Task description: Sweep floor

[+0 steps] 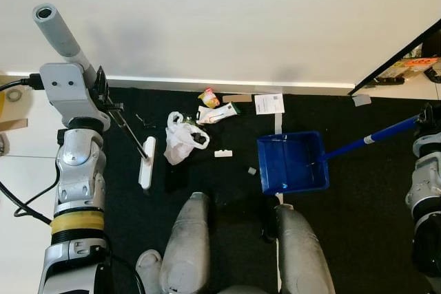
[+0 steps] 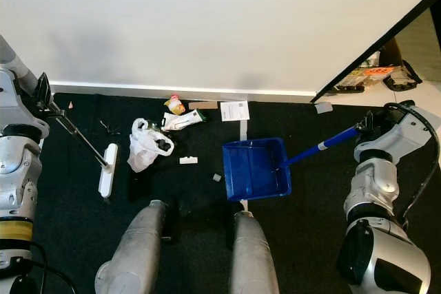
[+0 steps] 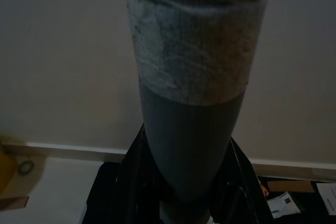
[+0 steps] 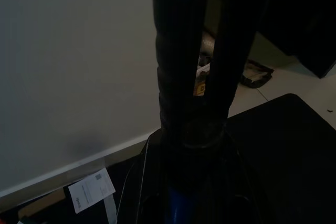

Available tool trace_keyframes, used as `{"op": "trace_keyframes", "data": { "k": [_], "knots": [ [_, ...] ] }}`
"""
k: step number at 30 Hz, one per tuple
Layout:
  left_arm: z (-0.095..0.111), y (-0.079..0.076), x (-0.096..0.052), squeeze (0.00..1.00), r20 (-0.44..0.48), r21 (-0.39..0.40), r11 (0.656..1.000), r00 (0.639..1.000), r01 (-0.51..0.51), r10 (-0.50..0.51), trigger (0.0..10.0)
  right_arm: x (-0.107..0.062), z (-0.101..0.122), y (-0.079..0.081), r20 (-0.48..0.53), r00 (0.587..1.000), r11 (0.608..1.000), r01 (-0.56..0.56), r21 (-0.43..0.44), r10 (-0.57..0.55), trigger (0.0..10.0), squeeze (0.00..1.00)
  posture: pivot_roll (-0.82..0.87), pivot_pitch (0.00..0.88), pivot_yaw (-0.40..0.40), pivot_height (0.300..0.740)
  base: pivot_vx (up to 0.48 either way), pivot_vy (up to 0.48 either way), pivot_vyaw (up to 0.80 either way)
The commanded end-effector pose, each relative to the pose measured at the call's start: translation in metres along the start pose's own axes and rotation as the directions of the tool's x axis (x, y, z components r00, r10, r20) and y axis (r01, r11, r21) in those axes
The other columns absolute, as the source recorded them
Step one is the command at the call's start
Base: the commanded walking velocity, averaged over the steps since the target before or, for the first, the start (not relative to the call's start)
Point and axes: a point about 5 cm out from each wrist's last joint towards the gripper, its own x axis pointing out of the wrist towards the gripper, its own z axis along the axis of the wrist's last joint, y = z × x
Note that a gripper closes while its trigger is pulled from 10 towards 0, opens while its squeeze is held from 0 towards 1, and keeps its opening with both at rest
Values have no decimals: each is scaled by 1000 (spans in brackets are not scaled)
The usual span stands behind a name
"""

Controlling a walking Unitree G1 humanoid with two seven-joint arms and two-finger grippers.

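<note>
**Broom and dustpan held over a littered black mat**

Black matting (image 1: 358, 225) runs up to a plain white wall (image 1: 220, 18), with pale floor beyond it at 3 and 9 o'clock. At 9 o'clock the left gripper (image 1: 102, 94) is clamped around a grey broom handle (image 1: 58, 31); a thin rod runs down from it to the white broom head (image 1: 147, 162), which rests on the mat. At 3 o'clock the right gripper (image 2: 368, 123) grips the blue handle (image 2: 320, 147) of a blue dustpan (image 2: 255, 169) lying flat on the mat just right of centre.

Litter lies between broom and pan: a crumpled white plastic bag (image 1: 183, 138) beside the broom head, a white tube (image 1: 219, 113) and a small yellow-red wrapper (image 1: 209, 97) toward 12 o'clock, a white paper slip (image 1: 269, 103) near the wall, and small white scraps (image 1: 222, 153) just left of the pan. The robot's grey legs (image 1: 187, 246) stand at 6 o'clock.
</note>
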Motion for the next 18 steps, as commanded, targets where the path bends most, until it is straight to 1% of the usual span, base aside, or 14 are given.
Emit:
{"op": "trace_keyframes", "data": {
  "k": [1,4,8,12,16,18],
  "knots": [
    [-7,0,-5,0,-10,2,1000,1000,-9,9,10000,-4,1,-7,35,998,999,43,1,-43,0,0,155,273,-2,731,0,0,0],
    [-5,0,-5,0,-4,1,1000,1000,-6,6,10000,-5,0,-5,59,995,995,74,67,-78,0,0,167,278,6,731,0,0,0],
    [-2,2,-3,0,3,7,1000,1000,-2,2,10000,0,8,1,104,991,991,72,109,-84,0,0,175,287,17,731,0,0,0],
    [-1,4,-3,0,7,12,1000,1000,4,-4,10000,5,16,5,129,988,990,70,123,-86,0,0,180,294,24,731,0,0,0],
    [4,5,-1,0,17,10,1000,1000,21,-21,10000,15,30,14,162,984,987,55,151,-79,0,0,189,320,27,731,0,0,0],
    [4,5,-1,0,19,9,1000,999,25,-26,10000,17,32,15,167,983,987,50,156,-77,0,0,189,320,27,731,0,0,0]
  ]
}}
